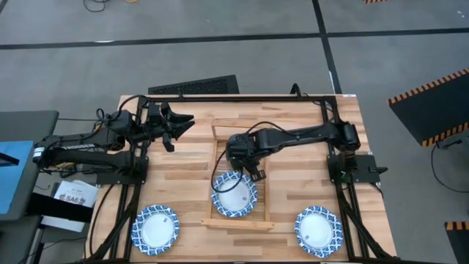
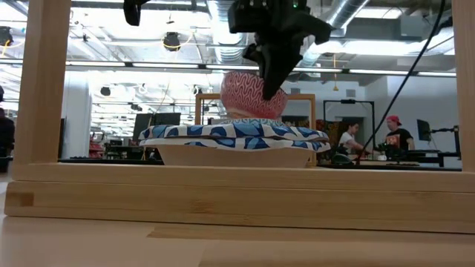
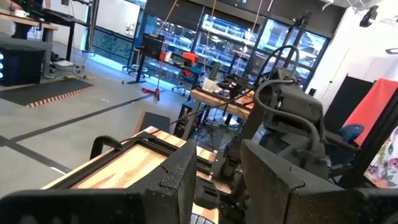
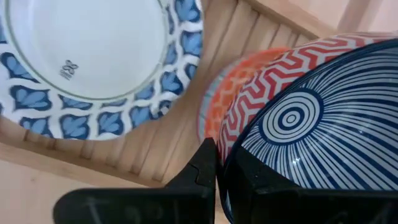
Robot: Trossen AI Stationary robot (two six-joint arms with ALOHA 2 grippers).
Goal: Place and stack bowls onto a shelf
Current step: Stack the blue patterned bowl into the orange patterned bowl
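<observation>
Light-wood slats form the shelf, a long rack lying in the middle of the plank table. A wide blue-and-white bowl with a white centre sits inside the shelf, toward its near end.

From the table's right side, the right arm reaches left across the shelf, bends at the wrist and points its gripper down over the far edge of that bowl. Its fingers are pinched narrow on the rim of a small deep bowl, one finger outside the wall and one inside. The right wrist view shows this small bowl with dark-blue stripes and rings inside and a red zigzag pattern outside. An orange bowl is partly visible just behind it over the slats. In the low view, the red bowl is above the wide patterned bowl; whether they touch is unclear.

At the table's far left corner, the left arm is stretched along the edge with its gripper raised off the wood. Its fingers are parted with nothing between them.

2 more blue-and-white bowls rest on the table's near edge, well apart. One bowl is left of the shelf and the other bowl is right of it.
</observation>
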